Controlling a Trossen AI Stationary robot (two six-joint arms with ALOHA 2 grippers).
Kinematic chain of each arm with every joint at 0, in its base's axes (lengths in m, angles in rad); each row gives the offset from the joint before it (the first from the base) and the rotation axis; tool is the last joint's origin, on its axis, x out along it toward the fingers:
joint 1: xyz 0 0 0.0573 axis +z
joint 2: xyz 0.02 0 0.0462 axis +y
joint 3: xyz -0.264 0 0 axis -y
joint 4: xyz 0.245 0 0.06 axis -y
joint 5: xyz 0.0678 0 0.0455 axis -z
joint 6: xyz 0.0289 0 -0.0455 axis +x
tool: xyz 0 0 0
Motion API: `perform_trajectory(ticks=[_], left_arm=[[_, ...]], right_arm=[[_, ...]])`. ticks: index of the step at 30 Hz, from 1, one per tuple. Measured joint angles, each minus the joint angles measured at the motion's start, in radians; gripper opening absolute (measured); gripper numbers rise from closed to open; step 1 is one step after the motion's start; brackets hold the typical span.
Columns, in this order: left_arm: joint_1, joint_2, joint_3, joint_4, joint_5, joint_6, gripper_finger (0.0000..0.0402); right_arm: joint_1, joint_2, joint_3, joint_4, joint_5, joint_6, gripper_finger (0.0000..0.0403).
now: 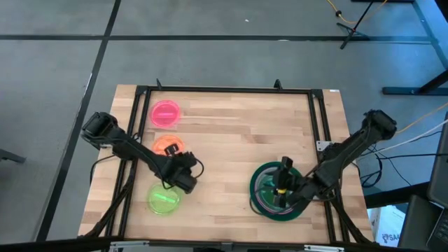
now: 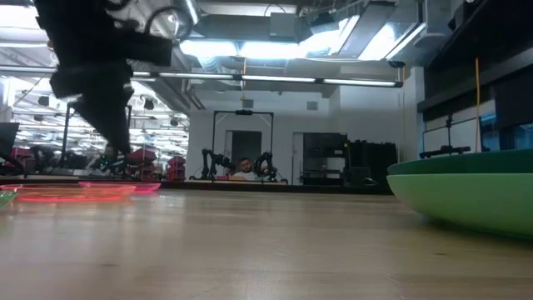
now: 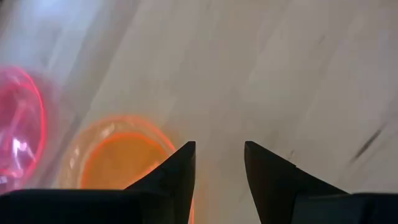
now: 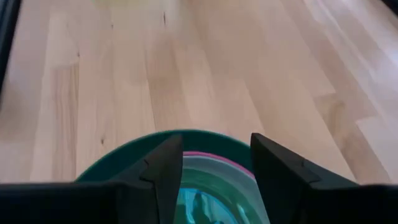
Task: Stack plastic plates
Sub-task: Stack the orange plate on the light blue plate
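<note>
A stack of plates [image 1: 269, 190] stands at the table's near right. Its lowest plate is light green, with a dark green one on it; in the right wrist view a magenta rim [image 4: 231, 161] and a cyan plate [image 4: 205, 205] show inside it. My right gripper [image 4: 216, 146] hangs open over this stack [image 4: 124, 158], fingers slanting down. Three small translucent plates lie flat on the left: pink [image 1: 166, 113], orange [image 1: 168, 145], yellow-green [image 1: 164, 200]. My left gripper [image 1: 187, 169] is open above the bare wood just right of the orange plate [image 3: 118, 163]; the pink plate [image 3: 18, 127] lies beyond it.
A black frame [image 1: 231, 89] runs along the table's far edge and down both sides. Bare wood [image 1: 231, 140] lies between the small plates and the stack. In the low view the stack's green wall [image 2: 475, 196] fills the right, and the left arm [image 2: 96, 75] hangs at upper left.
</note>
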Motion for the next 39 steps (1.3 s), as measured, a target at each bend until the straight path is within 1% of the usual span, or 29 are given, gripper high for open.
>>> perform_trajectory(ticks=[2, 9, 15, 18, 21, 24, 27, 30, 36, 39], left_arm=[[0.021, 0.018, 0.0, -0.007, 0.03, -0.006, 0.0131], [0.089, 0.082, 0.0, -0.065, 0.077, -0.015, 0.0131], [0.138, 0.123, -0.002, -0.08, 0.08, -0.022, 0.0131], [0.162, 0.134, -0.032, -0.075, 0.082, -0.021, 0.0129], [0.185, 0.134, -0.081, -0.038, 0.117, -0.021, 0.0124], [0.201, 0.129, -0.113, -0.007, 0.125, -0.01, 0.0119], [0.209, 0.129, -0.121, 0.004, 0.13, -0.002, 0.0105], [0.21, 0.13, -0.121, 0.007, 0.131, 0.012, 0.0082], [0.205, 0.13, -0.125, 0.012, 0.123, 0.046, 0.0013], [0.193, 0.129, -0.121, -0.002, 0.106, 0.057, 0.0006]], right_arm=[[0.0, 0.012, 0.0, -0.001, -0.004, 0.0, 0.0179], [0.0, 0.018, 0.0, -0.001, -0.004, 0.0, 0.0179], [0.0, 0.018, 0.0, -0.001, -0.003, 0.001, 0.0179], [0.0, 0.018, 0.0, 0.0, -0.003, 0.002, 0.0179], [0.0, 0.018, 0.0, 0.0, -0.003, 0.003, 0.0179], [0.0, 0.018, 0.0, 0.0, 0.005, 0.002, 0.0179], [0.0, 0.018, 0.0, 0.0, 0.015, 0.002, 0.0179], [0.0, 0.018, 0.0, 0.0, 0.015, 0.002, 0.0179], [0.0, 0.018, 0.0, 0.0, 0.015, 0.002, 0.0179], [0.0, 0.018, 0.0, -0.001, 0.015, 0.002, 0.0179]])
